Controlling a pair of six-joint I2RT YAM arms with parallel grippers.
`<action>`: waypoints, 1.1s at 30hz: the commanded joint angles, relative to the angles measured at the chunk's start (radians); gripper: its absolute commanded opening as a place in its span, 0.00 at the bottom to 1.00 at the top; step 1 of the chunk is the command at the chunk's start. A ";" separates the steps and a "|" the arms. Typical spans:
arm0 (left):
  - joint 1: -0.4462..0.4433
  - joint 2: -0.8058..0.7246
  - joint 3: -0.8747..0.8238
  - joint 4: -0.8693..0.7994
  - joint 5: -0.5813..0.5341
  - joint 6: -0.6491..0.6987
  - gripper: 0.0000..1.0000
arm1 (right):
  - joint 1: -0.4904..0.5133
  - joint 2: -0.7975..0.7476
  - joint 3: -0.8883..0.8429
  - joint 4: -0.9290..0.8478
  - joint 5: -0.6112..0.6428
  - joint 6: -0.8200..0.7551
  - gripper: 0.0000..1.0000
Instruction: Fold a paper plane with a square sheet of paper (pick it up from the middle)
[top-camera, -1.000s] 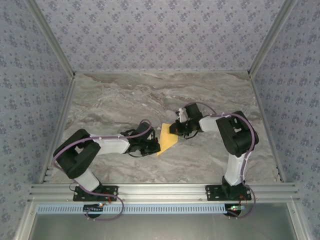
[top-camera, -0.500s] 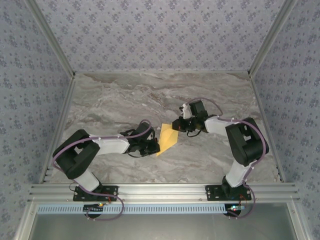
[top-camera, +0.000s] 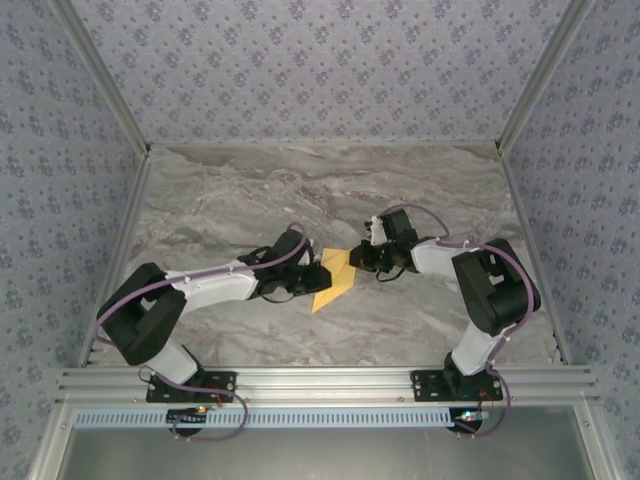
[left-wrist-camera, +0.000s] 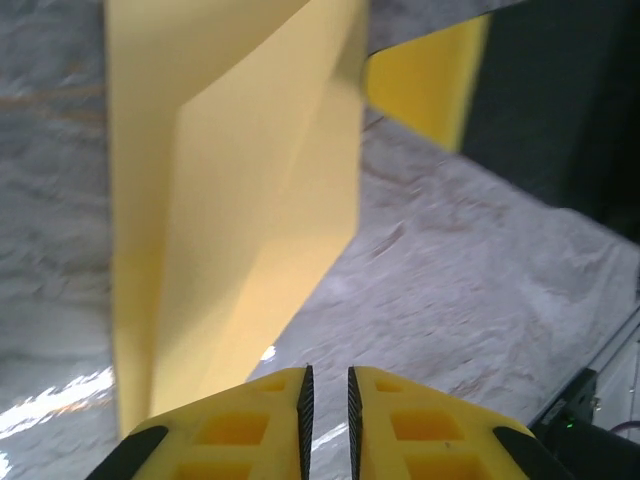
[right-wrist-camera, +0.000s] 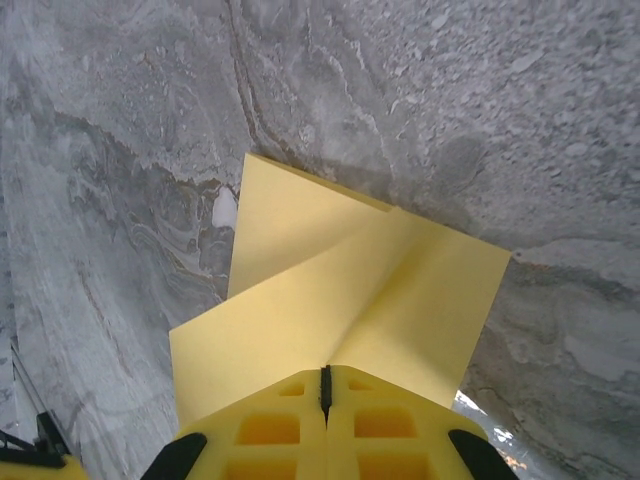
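The mustard-yellow sheet of paper (top-camera: 335, 282) is bent along a centre crease into two flaps and lies on the marble table between the arms. My right gripper (top-camera: 357, 259) is shut and empty at its right side. In the right wrist view the fingers (right-wrist-camera: 324, 375) are closed near the crease, and both flaps (right-wrist-camera: 330, 290) spread away from them. My left gripper (top-camera: 318, 277) sits at the sheet's left side. In the left wrist view its fingers (left-wrist-camera: 327, 385) stand a narrow gap apart with nothing between them, and the paper (left-wrist-camera: 230, 200) is ahead and to the left.
The grey marble table (top-camera: 250, 200) is bare around the arms. Patterned walls close it in at the back and both sides, and an aluminium rail (top-camera: 320, 380) runs along the near edge. The right arm's black body (left-wrist-camera: 560, 100) looms close in the left wrist view.
The left arm has stretched forward and to the right, bringing its gripper up beside the paper. The right gripper has shifted slightly right and stays shut beside the sheet.
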 joint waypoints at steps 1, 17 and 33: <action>0.006 0.053 0.050 -0.005 -0.011 0.045 0.20 | 0.004 -0.017 -0.013 0.030 0.024 0.031 0.03; 0.017 0.149 0.044 -0.062 -0.099 0.028 0.08 | 0.053 0.065 0.035 0.070 -0.039 0.022 0.02; 0.016 0.177 0.001 -0.099 -0.133 -0.018 0.00 | 0.093 0.157 0.119 -0.006 -0.061 -0.039 0.01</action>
